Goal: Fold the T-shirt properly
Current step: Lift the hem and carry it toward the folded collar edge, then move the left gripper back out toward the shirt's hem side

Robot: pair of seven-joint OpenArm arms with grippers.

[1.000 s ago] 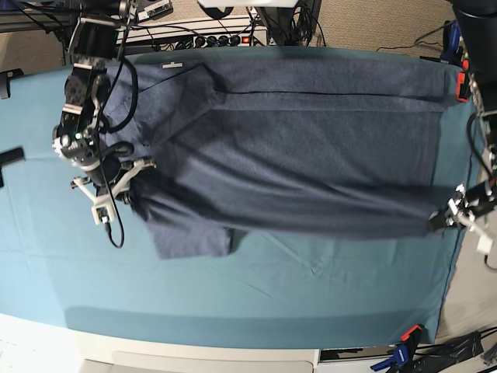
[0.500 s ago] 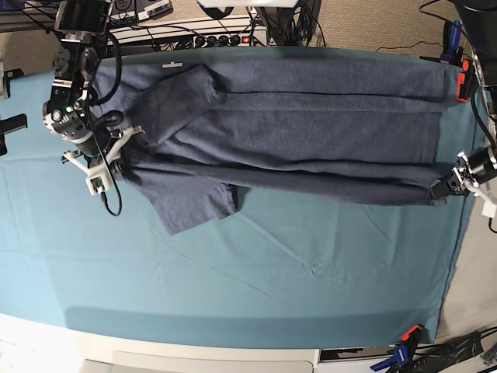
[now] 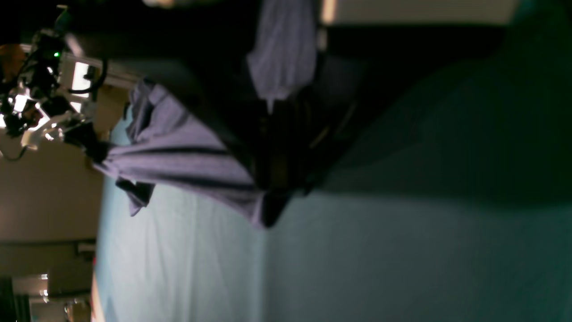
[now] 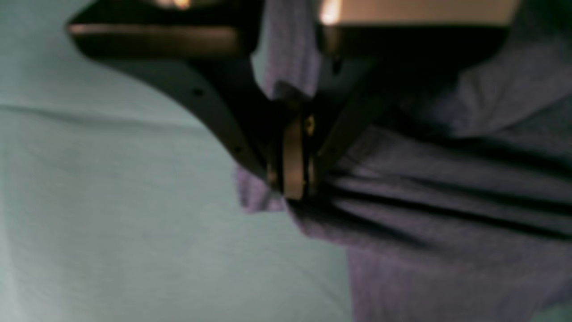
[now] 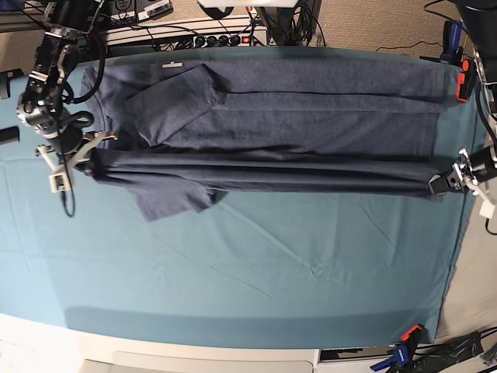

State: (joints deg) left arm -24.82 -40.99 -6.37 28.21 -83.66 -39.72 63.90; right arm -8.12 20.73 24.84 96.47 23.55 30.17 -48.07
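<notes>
T-shirt (image 5: 295,116), heathered blue-grey cotton, stretched into long taut folds.

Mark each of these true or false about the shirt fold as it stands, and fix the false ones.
1. Both grippers are shut on the T-shirt. True: the left gripper and the right gripper each pinch an end of its near edge.
2. The shirt edge sags loose between them. False: it is pulled into a taut line.
3. A sleeve lies on the teal cloth just in front of that line. True.
4. The neck tag is at the left gripper's end. False: it is near the right gripper's end.
5. The shirt is bunched into a ball. False: it lies spread wide.
</notes>
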